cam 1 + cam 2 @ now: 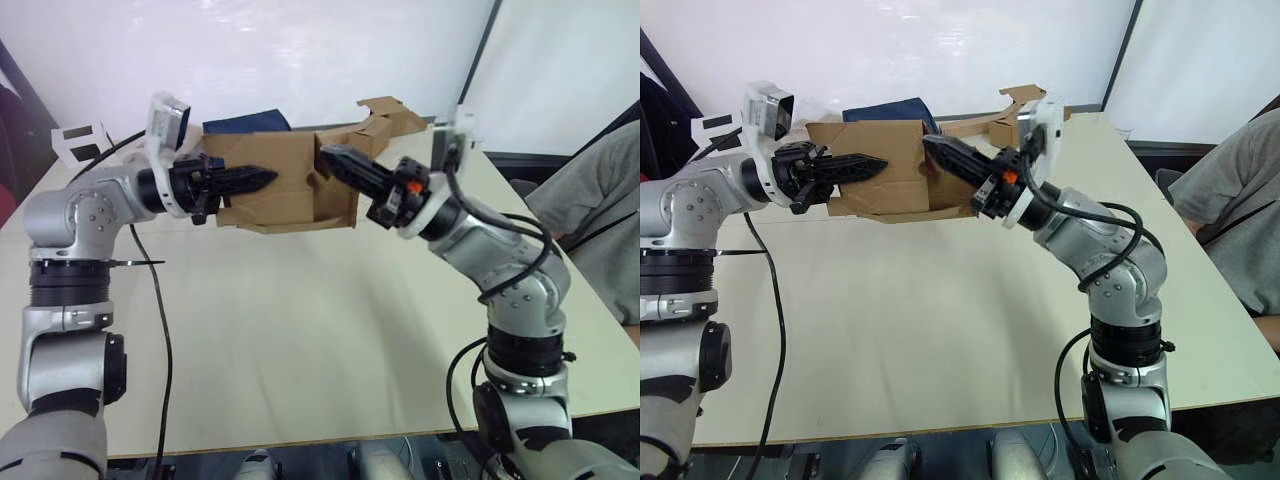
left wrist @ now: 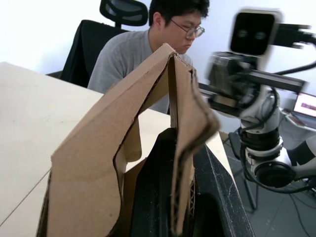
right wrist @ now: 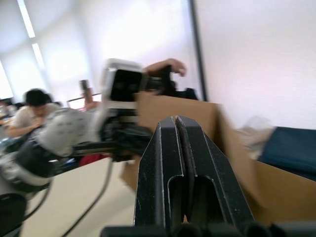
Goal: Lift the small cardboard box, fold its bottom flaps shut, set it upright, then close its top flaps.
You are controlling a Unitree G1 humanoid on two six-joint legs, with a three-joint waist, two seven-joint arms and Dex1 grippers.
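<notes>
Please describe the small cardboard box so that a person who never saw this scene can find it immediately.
Look at the far side of the pale table, where the two arms meet. The small cardboard box hangs there above the tabletop, between the left gripper and the right gripper. Unlike the crumpled cardboard lying behind it, it is plain, brown and held in the air.

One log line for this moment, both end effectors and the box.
small cardboard box: held above table | left end effector: shut on box wall | right end effector: shut, tip against box | flaps: unfolded

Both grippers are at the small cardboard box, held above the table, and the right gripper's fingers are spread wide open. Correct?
Not quite. The right gripper is shut, its fingers pressed together, as the right wrist view shows. Both grippers do meet the small cardboard box above the table.
</notes>
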